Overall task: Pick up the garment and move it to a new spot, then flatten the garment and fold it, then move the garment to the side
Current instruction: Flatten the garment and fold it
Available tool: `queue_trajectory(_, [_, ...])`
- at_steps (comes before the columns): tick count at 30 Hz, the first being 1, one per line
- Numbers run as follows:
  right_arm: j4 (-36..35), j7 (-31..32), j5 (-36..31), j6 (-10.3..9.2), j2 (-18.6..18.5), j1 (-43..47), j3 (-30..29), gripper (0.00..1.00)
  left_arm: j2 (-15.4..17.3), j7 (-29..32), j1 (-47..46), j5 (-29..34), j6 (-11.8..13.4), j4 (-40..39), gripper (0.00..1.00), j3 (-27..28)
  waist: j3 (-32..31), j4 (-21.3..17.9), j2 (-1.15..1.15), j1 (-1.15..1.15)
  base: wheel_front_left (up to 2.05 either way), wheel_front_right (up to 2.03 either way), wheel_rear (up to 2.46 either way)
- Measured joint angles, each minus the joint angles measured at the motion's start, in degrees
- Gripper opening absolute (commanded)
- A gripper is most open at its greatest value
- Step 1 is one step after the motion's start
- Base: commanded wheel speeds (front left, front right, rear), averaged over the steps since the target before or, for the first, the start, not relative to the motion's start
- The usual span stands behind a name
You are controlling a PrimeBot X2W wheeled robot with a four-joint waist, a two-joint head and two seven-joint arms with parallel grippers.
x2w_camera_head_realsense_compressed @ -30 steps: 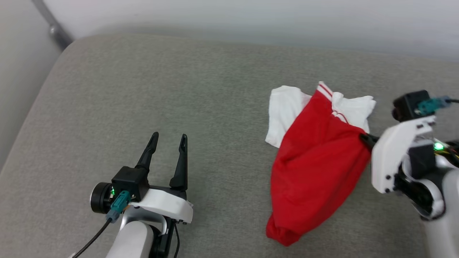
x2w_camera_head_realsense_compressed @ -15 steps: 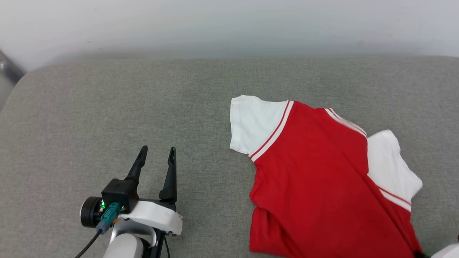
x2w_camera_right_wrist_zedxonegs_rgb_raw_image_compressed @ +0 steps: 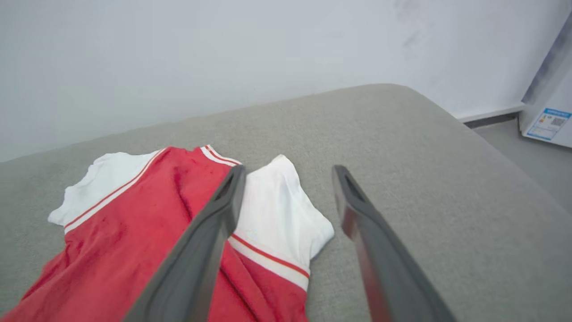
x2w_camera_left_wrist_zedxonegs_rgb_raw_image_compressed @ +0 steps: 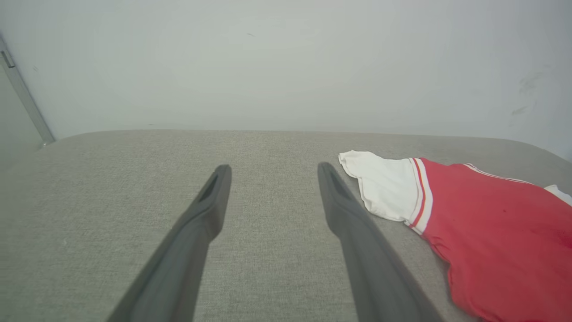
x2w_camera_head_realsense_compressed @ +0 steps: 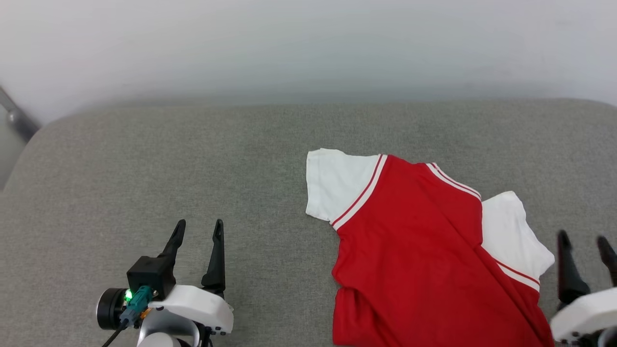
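Observation:
The garment [x2w_camera_head_realsense_compressed: 414,250], a red T-shirt with white short sleeves and red-and-white striped trim, lies spread on the grey cushion [x2w_camera_head_realsense_compressed: 193,168] at centre right, plain red face up. Its lower part runs off the bottom of the head view. My right gripper [x2w_camera_head_realsense_compressed: 585,243] stands open just right of the near white sleeve [x2w_camera_right_wrist_zedxonegs_rgb_raw_image_compressed: 277,214], holding nothing. My left gripper [x2w_camera_head_realsense_compressed: 197,229] hovers open over bare cushion well left of the shirt. In the left wrist view the far sleeve of the garment [x2w_camera_left_wrist_zedxonegs_rgb_raw_image_compressed: 384,188] lies right of my left gripper [x2w_camera_left_wrist_zedxonegs_rgb_raw_image_compressed: 272,170].
A pale wall [x2w_camera_head_realsense_compressed: 308,43] runs behind the cushion. A grey metal bar [x2w_camera_head_realsense_compressed: 17,118] stands at the far left. In the right wrist view the cushion's right edge drops to the floor, where a white box with a label [x2w_camera_right_wrist_zedxonegs_rgb_raw_image_compressed: 547,118] stands.
One second ago my right gripper was shut on the bunched garment. Now it is open beside it and the shirt lies spread out. The head camera has also shifted.

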Motion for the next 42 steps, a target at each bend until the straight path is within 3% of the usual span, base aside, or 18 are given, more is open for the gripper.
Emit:
queue_trajectory(5, [-1.5, -5.5, -2.6, 0.00, 0.0, -0.8, 6.4, 1.00, 0.5, 1.3, 1.4, -0.3, 0.6, -0.8, 1.00, 0.2, -1.9, 0.3, 0.00, 0.00, 0.00, 0.00, 0.00])
queue_trajectory(13, [-3.8, -6.4, -3.7, 0.00, 0.0, 0.9, 13.0, 1.00, 1.9, 3.6, 2.4, -0.5, 1.5, -1.8, 1.00, 0.3, -3.1, -0.4, 0.00, 0.00, 0.00, 0.00, 0.00])
queue_trajectory(17, [-5.2, -6.1, -3.7, 0.00, 0.0, 1.0, 14.2, 1.00, 2.5, 5.3, -0.4, -0.3, 0.5, -1.9, 1.00, -0.5, -2.0, -1.4, 0.00, 0.00, 0.00, 0.00, 0.00])
queue_trajectory(23, [-6.6, -6.2, -3.7, 0.00, 0.0, -1.1, 15.3, 1.00, 3.7, 9.5, -12.3, -0.4, -2.9, -0.8, 1.00, -1.9, 1.3, -3.9, 0.00, 0.00, 0.00, 0.00, 0.00])
queue_trajectory(28, [-6.7, -6.8, -2.9, 0.00, 0.0, -3.4, 15.7, 1.00, 4.6, 16.5, -25.6, -2.3, -7.3, 2.4, 1.00, -2.8, 5.7, -7.0, 0.00, 0.00, 0.00, 0.00, 0.00])
queue_trajectory(32, [-5.6, -7.1, -1.8, 0.00, 0.0, -4.6, 15.8, 1.00, 6.5, 25.5, -35.3, -4.2, -10.1, 6.4, 1.00, -5.2, 9.3, -9.8, 0.00, 0.00, 0.00, 0.00, 0.00])
queue_trajectory(37, [-4.3, -8.4, -0.1, 0.00, 0.0, -5.9, 15.2, 1.00, 8.4, 37.3, -45.5, -6.7, -11.3, 13.0, 1.00, -10.7, 13.9, -12.6, 0.00, 0.01, 0.00, 0.00, 0.00])
queue_trajectory(42, [-2.0, -10.3, 1.4, 0.00, 0.0, -6.9, 16.2, 1.00, 11.7, 49.5, -49.9, -12.2, -11.5, 18.7, 1.00, -18.8, 17.5, -15.2, 0.00, 0.01, 0.00, 0.00, 0.00])
